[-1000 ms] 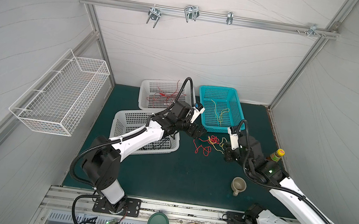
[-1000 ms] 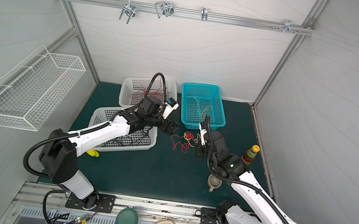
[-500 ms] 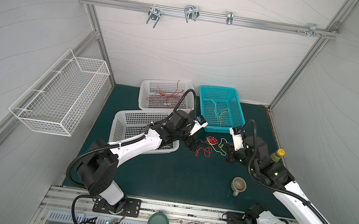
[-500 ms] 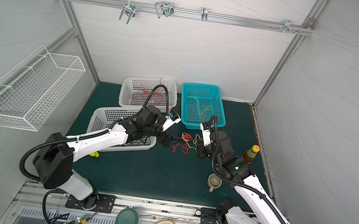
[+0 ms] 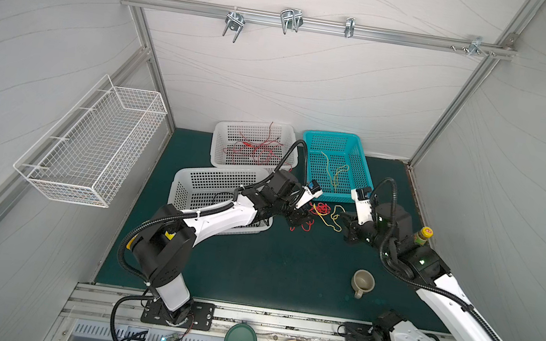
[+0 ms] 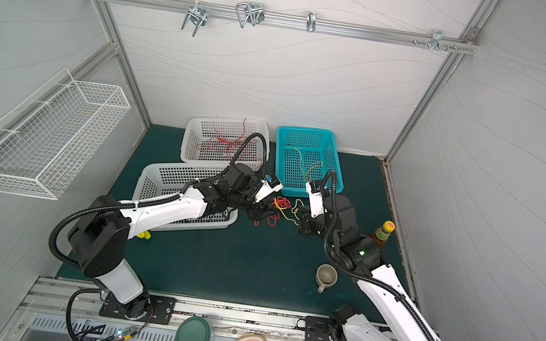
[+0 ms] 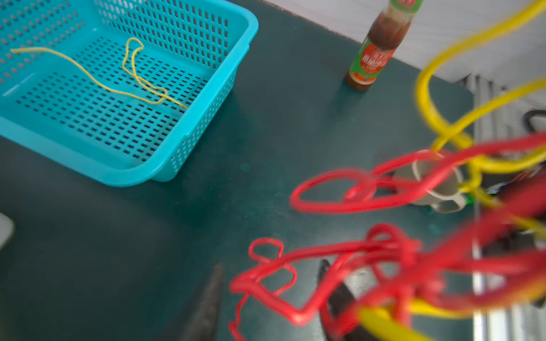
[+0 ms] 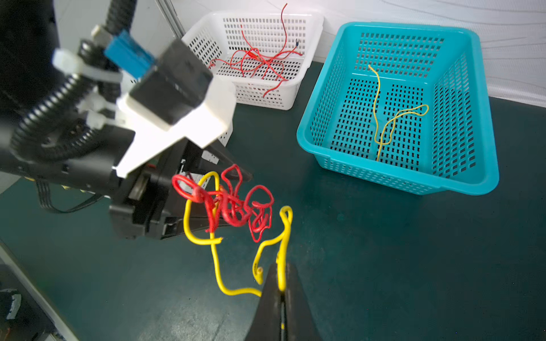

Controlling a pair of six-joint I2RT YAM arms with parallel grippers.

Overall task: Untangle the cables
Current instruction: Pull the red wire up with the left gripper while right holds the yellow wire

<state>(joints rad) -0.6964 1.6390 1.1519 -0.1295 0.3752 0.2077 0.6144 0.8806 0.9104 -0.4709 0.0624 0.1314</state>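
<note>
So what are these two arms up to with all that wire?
They are pulling apart knotted wires over the green mat. The right gripper is pinched shut on the yellow cable. The left gripper has its jaws around the red tangle; whether it grips yet is unclear. Loose red cables lie in the white basket, and a yellow wire in the teal basket.

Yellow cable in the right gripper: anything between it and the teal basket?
Nothing stands on the mat between the yellow cable and the teal basket. But that cable is tangled with the red cables, which sit between the jaws of the left gripper.
</note>
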